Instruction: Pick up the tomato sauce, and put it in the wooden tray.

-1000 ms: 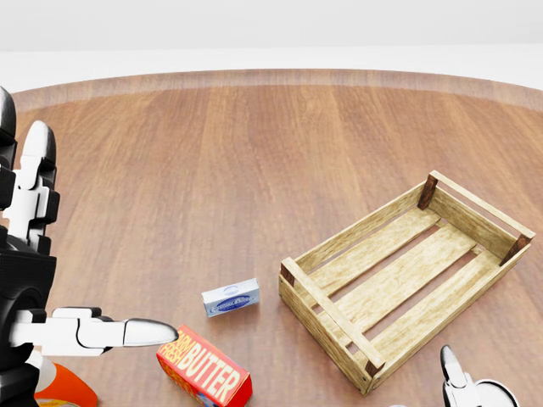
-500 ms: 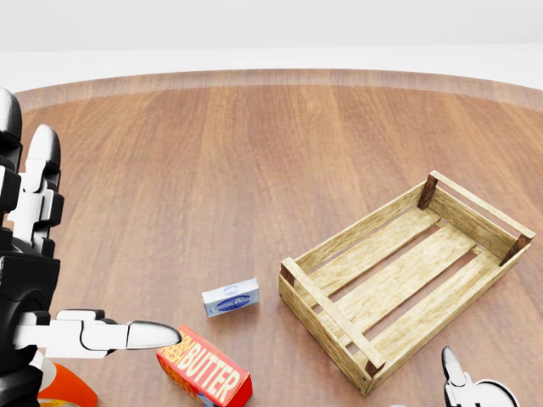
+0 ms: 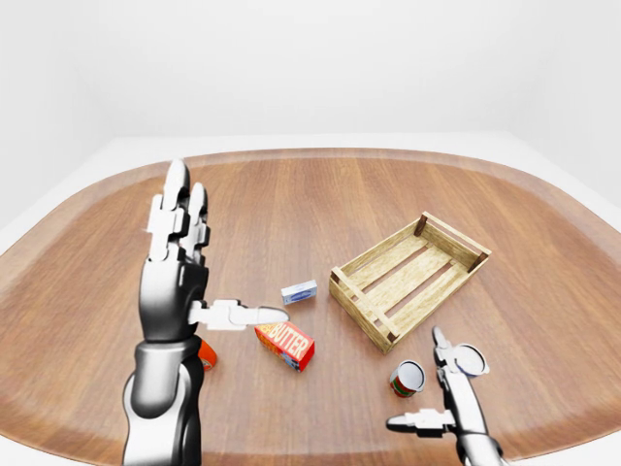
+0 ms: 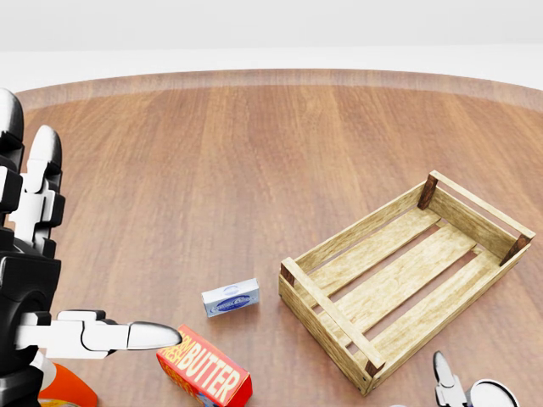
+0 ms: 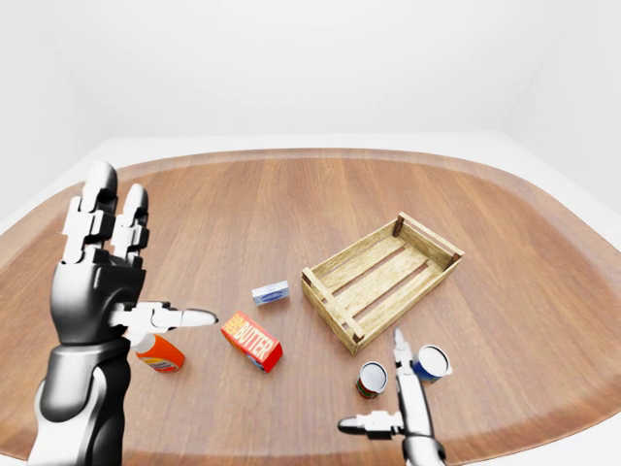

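The tomato sauce can (image 5: 372, 379), red and green with a silver top, stands upright at the bottom of the right-eye view, below the wooden tray (image 5: 330, 303), a slatted crate lying at an angle. My right hand (image 5: 382, 396) is open, fingers pointing up and thumb out to the left, close beside the can and between it and a blue can (image 5: 430, 362). My left hand (image 5: 136, 282) is open and raised at the left, fingers up and thumb pointing right, holding nothing. The head view shows the tray (image 4: 327, 309) and only a fingertip of the right hand (image 4: 441, 377).
A red butter box (image 5: 251, 341) lies left of the tray, with a small blue-white box (image 5: 271, 292) above it. An orange bottle (image 5: 160, 354) lies under my left hand. All rest on a round wooden table (image 5: 291, 194) with a white surround.
In the head view my right fingertip has sunk a little lower and shifted slightly left. The left hand has barely moved. The objects stand as before.
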Controlling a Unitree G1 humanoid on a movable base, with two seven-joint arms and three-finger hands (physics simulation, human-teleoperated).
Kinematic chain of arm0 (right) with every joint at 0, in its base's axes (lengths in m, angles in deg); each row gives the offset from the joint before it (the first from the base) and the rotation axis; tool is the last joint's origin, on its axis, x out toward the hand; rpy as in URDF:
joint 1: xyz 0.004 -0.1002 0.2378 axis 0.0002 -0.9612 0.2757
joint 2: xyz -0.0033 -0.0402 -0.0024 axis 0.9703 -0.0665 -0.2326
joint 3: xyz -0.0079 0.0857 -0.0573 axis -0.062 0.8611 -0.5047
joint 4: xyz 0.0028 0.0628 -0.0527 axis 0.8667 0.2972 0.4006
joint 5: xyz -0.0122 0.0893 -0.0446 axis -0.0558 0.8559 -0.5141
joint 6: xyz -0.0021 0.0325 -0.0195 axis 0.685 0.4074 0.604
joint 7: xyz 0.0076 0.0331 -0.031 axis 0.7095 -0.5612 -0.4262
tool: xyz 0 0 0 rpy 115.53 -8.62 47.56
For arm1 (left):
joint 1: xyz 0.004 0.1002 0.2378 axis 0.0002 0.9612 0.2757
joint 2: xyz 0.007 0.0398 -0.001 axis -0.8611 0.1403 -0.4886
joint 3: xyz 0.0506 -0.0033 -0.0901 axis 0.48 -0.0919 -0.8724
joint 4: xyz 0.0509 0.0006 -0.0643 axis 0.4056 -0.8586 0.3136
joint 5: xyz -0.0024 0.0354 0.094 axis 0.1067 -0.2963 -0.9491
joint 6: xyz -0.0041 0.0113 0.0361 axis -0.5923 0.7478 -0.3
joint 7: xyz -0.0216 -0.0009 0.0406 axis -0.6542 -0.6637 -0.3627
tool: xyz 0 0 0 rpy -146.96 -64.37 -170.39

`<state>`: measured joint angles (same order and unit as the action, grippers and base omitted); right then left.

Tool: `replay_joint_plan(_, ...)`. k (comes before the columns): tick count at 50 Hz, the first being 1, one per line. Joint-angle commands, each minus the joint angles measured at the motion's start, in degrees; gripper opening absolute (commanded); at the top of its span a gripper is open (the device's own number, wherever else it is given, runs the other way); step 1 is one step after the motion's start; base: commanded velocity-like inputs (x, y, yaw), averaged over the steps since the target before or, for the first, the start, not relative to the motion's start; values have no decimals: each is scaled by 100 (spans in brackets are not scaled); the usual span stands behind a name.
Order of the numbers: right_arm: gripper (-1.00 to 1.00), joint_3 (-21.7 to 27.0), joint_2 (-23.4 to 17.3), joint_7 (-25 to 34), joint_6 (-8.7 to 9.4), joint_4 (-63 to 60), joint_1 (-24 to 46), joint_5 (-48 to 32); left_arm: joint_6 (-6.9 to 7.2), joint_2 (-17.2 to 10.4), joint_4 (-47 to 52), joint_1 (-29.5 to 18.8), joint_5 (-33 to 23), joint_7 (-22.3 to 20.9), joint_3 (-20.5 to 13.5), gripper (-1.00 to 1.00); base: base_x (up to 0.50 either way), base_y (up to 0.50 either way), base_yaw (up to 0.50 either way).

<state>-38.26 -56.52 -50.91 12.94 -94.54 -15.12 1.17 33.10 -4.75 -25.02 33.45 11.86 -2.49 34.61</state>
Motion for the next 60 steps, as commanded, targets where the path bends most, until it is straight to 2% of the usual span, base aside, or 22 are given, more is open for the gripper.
replay_joint_plan(1, 100, -54, -109, -222, -43, 548, 225, 13, 0, -2, 29, -5, 4, -10, 3, 100, 0, 0, 0)
replay_joint_plan(41, 100, -97, -228, -416, -43, 821, 442, 48, 0, 1, 62, -1, 35, -6, 0, 100, 0, 0, 0)
replay_joint_plan(60, 100, -122, -338, -641, -43, 1462, 785, 71, 0, 0, 134, 7, 47, -19, -9, 100, 0, 0, 0)
